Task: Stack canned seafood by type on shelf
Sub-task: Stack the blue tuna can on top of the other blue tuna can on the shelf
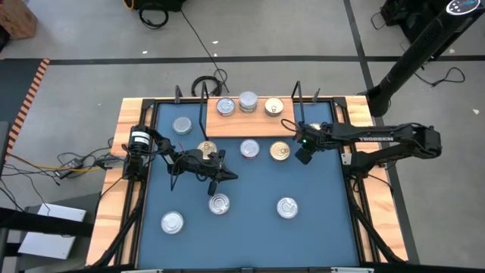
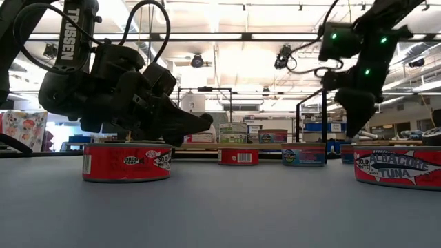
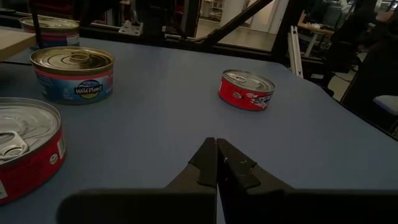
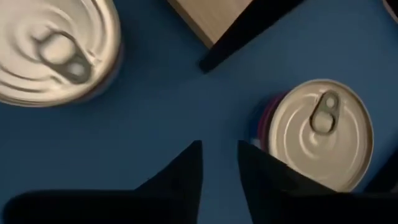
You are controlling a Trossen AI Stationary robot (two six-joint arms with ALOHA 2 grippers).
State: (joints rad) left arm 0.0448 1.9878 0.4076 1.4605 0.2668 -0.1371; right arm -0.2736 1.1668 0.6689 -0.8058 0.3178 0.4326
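Four tins (image 1: 248, 102) sit on the shelf (image 1: 227, 126) at top centre of the high view, w/ the middle two stacked. We count about seven more on the blue mat: one at upper left (image 1: 182, 125), three in a row just below the shelf edge, e.g. the gold-topped one (image 1: 280, 151), and three lower down, incl. one at lower left (image 1: 172, 222). So we judge the job approx a third done at best.

Same view: left gripper (image 1: 220, 179) is mid-frame, left of centre, near a silver tin (image 1: 220, 203); right gripper (image 1: 305, 154) is just right of the gold-topped tin.

Low view: left gripper (image 2: 196, 124) hangs above a red tin (image 2: 127, 162) at left, not gripping it. A tuna tin (image 2: 397, 168) sits far right; right gripper (image 2: 355, 127) hovers upper right.

Left wrist view: fingers (image 3: 205, 163) are pressed together, holding nothing. A red tin (image 3: 247, 89) lies ahead, centre right.

Right wrist view: fingers (image 4: 183, 171) stand slightly apart, empty, w/ a gold-topped tin (image 4: 320, 132) just beside them at right. We think that's the next pick.
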